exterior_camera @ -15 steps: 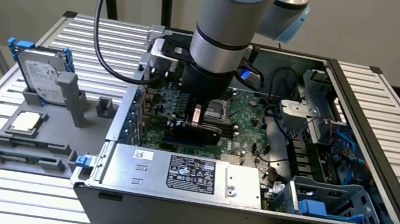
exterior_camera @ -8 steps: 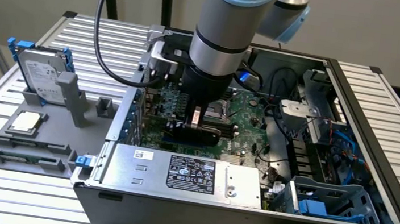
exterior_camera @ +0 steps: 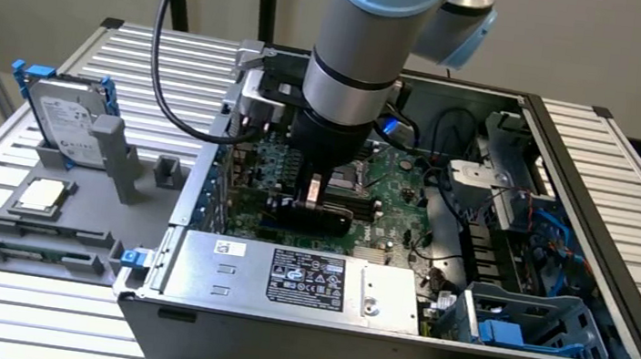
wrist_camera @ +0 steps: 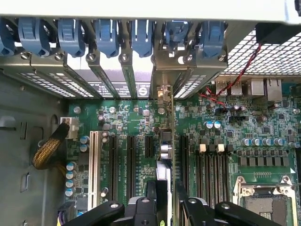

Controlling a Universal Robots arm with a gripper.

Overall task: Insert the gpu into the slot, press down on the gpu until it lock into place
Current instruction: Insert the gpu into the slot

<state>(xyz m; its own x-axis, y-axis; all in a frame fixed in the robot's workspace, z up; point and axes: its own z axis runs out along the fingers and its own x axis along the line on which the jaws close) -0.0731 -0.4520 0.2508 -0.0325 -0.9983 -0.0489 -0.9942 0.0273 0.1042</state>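
Directly beneath your gripper (exterior_camera: 313,199), the gpu (exterior_camera: 313,218) is standing on edge over the motherboard (exterior_camera: 398,198) inside the open computer case (exterior_camera: 555,263), and your fingers are clamping its top edge. Through the wrist view you are looking along the thin upper edge of the card (wrist_camera: 165,146), which is running away from the gripper (wrist_camera: 165,207) toward the silver end bracket (wrist_camera: 163,75) at the case's rear wall. Black expansion slots (wrist_camera: 130,160) are lying on both sides of the card. You are not seeing the slot under it, so whether the card is seated cannot be told.
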